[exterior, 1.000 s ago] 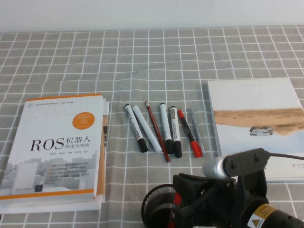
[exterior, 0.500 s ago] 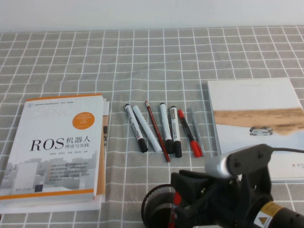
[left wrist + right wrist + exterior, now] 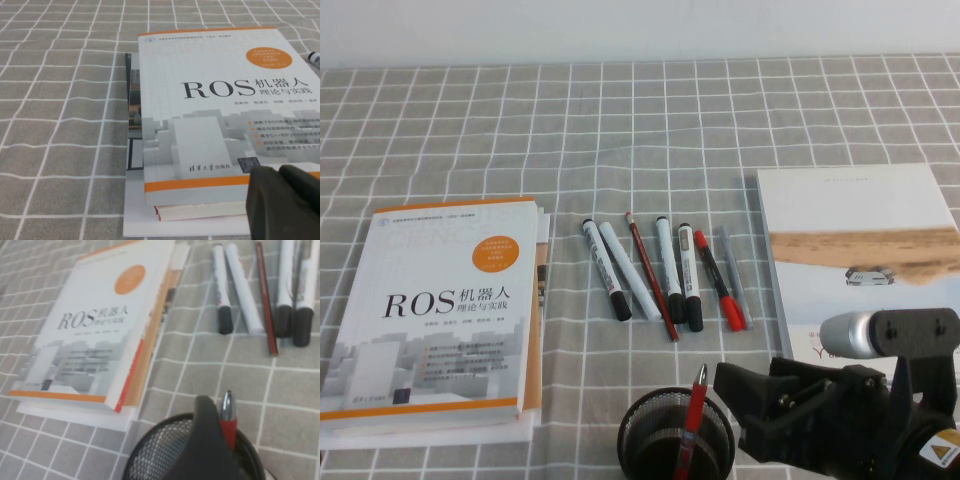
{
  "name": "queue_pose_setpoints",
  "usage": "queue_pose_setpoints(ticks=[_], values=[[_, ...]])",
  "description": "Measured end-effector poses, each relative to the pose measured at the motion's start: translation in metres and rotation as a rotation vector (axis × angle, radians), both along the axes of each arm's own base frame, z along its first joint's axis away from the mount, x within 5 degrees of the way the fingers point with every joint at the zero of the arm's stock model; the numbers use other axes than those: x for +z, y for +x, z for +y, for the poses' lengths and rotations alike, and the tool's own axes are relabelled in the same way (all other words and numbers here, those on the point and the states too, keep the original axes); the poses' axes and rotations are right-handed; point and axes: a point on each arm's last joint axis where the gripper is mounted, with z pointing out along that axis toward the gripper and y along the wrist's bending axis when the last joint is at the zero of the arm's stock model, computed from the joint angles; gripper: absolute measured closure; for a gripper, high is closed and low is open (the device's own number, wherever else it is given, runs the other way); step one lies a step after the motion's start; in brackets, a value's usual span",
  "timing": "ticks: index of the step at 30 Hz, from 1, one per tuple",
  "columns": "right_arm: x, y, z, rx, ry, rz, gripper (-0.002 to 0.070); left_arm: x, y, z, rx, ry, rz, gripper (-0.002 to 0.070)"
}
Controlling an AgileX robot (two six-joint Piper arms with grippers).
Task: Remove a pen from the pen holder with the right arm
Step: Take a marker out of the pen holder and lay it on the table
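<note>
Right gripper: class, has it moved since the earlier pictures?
Yes: the right gripper has shifted right, off the pen holder toward the white book. Left gripper hovers in front of the ROS book.

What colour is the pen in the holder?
Pen: red, best in right wrist view. Right gripper by holder, left gripper in front of book.

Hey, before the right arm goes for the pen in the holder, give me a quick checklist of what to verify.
1. Red pen stands in the pen holder: ok.
2. Right gripper open and holding nothing: ok.
3. Right gripper lined up over the red pen: not ok; it sits beside the holder, to its right.
4. Loose markers on the cloth lie apart from the holder: ok.
5. Left gripper is in front of the ROS book, away from the holder: ok.
</note>
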Motion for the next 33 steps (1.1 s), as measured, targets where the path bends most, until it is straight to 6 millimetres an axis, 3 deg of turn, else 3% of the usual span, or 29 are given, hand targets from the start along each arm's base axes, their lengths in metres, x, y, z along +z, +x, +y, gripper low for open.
queue_pose_setpoints(ticks=[6, 14, 33], values=[[0.002, 0.000, 0.003, 0.014, 0.002, 0.014, 0.0251, 0.000, 0.000, 0.000, 0.000, 0.000, 0.000, 0.0678], [-0.002, 0.003, 0.016, 0.033, -0.020, 0.048, 0.0178, 0.000, 0.000, 0.000, 0.000, 0.000, 0.000, 0.0678], [-0.021, 0.019, 0.036, 0.021, -0.097, 0.098, 0.0173, 0.000, 0.000, 0.000, 0.000, 0.000, 0.000, 0.0678]])
